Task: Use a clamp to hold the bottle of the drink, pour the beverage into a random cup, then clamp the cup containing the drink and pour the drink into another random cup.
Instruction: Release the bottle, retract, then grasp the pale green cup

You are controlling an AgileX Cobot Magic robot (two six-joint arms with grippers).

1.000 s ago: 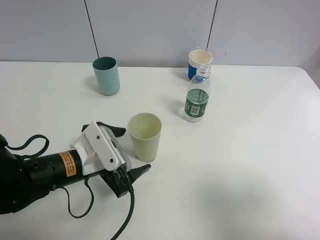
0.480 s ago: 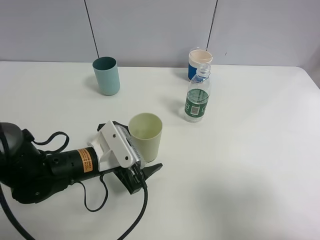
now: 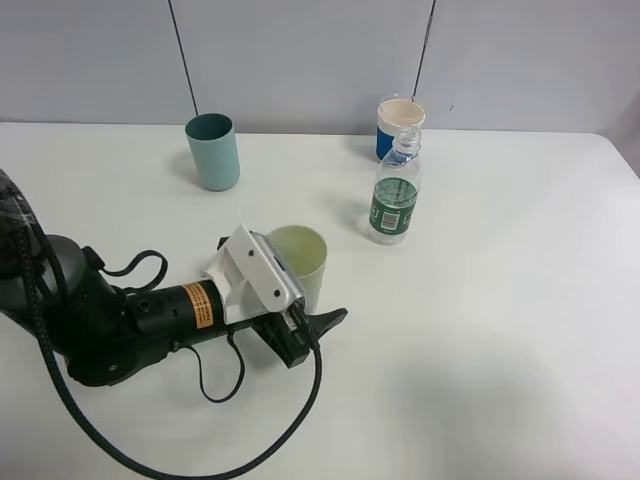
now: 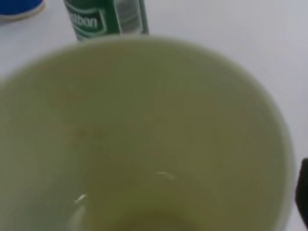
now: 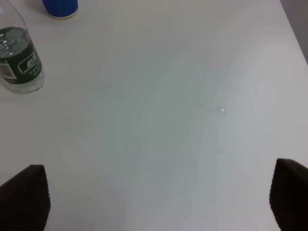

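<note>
Three cups and a bottle, all upright.
Pale yellow-green tapered plastic cup point(image 3: 305, 262) stands central, light glinting inside; light teal straight-sided cup point(image 3: 213, 152) at its eleven o'clock; small clear green-labelled plastic bottle point(image 3: 395, 195) at two.

Matte plastic yellow-green cup point(image 3: 306, 264); clear glossy plastic bottle point(image 3: 394, 196); smooth white table point(image 3: 500, 330).

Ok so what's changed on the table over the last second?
The left gripper has slid forward and to the right across the table. Its open jaws now stand on either side of the pale yellow-green cup and have not closed on it. The cup itself, the teal cup, the bottle and the blue cup stayed where they were.
</note>
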